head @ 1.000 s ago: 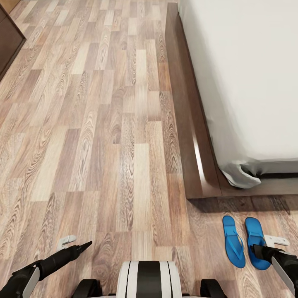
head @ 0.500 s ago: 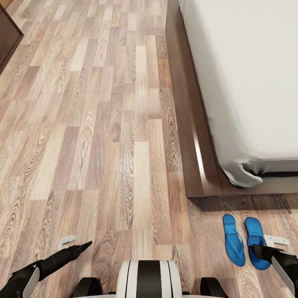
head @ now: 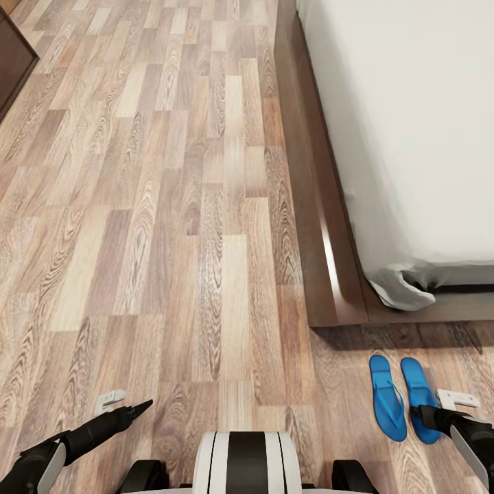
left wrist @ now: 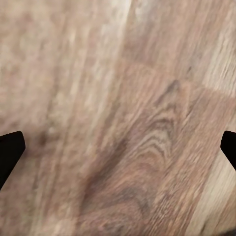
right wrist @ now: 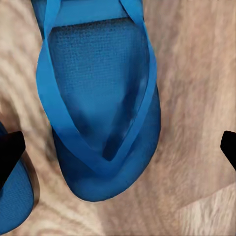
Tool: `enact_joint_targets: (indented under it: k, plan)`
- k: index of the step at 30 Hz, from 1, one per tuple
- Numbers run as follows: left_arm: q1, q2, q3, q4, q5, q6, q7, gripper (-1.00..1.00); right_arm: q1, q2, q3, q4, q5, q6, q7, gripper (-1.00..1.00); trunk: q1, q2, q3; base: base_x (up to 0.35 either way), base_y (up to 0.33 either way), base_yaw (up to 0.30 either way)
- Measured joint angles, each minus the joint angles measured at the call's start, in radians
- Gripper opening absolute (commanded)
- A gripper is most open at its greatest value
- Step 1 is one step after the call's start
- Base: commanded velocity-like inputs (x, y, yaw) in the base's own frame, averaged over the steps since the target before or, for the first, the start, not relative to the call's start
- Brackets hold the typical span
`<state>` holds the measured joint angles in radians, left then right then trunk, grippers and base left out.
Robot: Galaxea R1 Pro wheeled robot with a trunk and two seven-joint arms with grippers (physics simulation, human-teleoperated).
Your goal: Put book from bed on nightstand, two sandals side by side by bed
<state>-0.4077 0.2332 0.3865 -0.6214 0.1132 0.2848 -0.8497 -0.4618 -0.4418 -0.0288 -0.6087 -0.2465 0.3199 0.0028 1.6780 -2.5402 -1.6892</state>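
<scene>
Floor: light-brown wood planks (head: 171,226) run across the bedroom, bare between the bed and a dark cabinet (head: 14,65) at the far left edge of the head view.
Bed: grey mattress (head: 412,137) on a dark-brown frame (head: 312,226), along the floor's right side; its near corner shows a tucked fold of cover.
Sandals: two bright-blue sandals lie on the floor just off the bed's foot, side by side and parallel, close together, apart from the frame. The left sandal (head: 386,398) lies in full view; the right sandal (head: 420,398) is partly covered by the right arm.
Right gripper: the right gripper (head: 439,408) hangs low over the right sandal (right wrist: 101,113), fingers spread wide, holding nothing. In the right wrist view the two dark fingertips (right wrist: 10,152) sit at opposite edges, the sandal's straps and toe end between them, a slice of the other sandal (right wrist: 12,206) alongside.
Left gripper: the left gripper (head: 123,405) hovers over bare floor (left wrist: 128,147), fingers wide apart, empty.
Base: the robot's white-and-black trunk (head: 245,461) sits at the near edge.
</scene>
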Motion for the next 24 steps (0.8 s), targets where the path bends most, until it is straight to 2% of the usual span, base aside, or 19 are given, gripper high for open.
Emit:
enact_joint_targets:
  k: [14, 24]
  plan:
    - [0.0, 0.0, 0.0, 0.0, 0.0, 0.0, 0.0, 1.0, 0.0, 0.0, 0.0, 0.0, 0.0, 0.0, 0.0, 1.0, 0.0, 0.0, 0.0, 0.0, 0.0, 0.0]
    - [0.0, 0.0, 0.0, 0.0, 0.0, 0.0, 0.0, 1.0, 0.0, 0.0, 0.0, 0.0, 0.0, 0.0, 0.0, 1.0, -0.005, 0.002, 0.039, 0.0, 0.0, 0.0]
